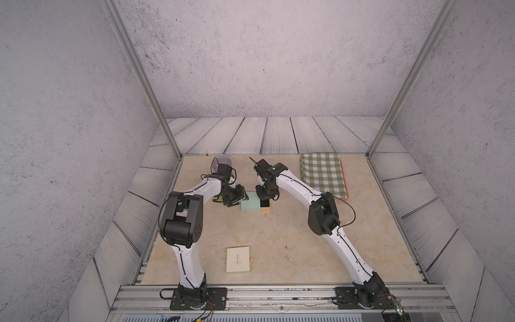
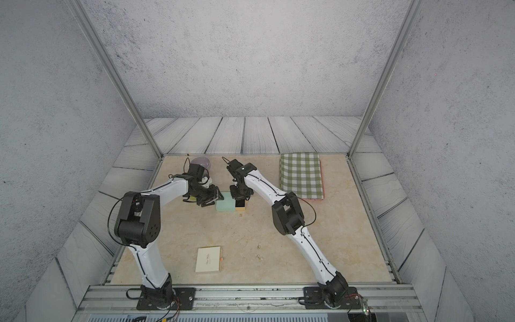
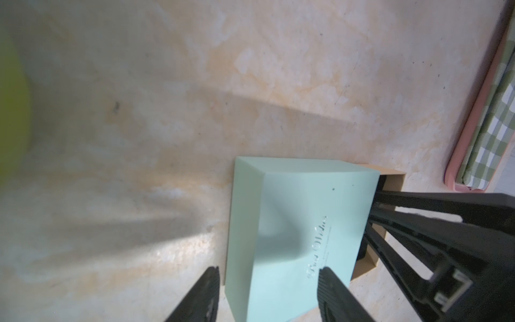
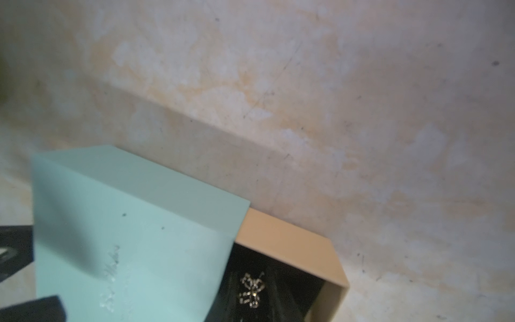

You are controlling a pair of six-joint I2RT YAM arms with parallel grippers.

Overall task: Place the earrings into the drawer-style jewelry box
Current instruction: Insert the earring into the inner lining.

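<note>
The mint-green drawer-style jewelry box (image 1: 250, 205) (image 2: 225, 205) lies mid-table, its tan drawer (image 4: 289, 237) pulled out toward the right. One earring (image 4: 250, 290) glints on the drawer's black lining. My right gripper (image 1: 264, 199) (image 4: 252, 274) points down into the drawer, and its dim fingers stand slightly apart on either side of that earring. My left gripper (image 1: 240, 198) (image 3: 269, 269) is open at the box's left end, one finger (image 3: 206, 292) beside the wall, one over the lid. More earrings (image 1: 265, 215) (image 1: 286, 246) (image 1: 288, 257) lie loose on the table.
A flat cream box (image 1: 238, 259) lies near the front edge. A green checked cloth on a pink tray (image 1: 323, 174) occupies the back right. A translucent purple bowl (image 1: 221, 164) and a yellow-green object (image 3: 11, 111) sit behind the left arm.
</note>
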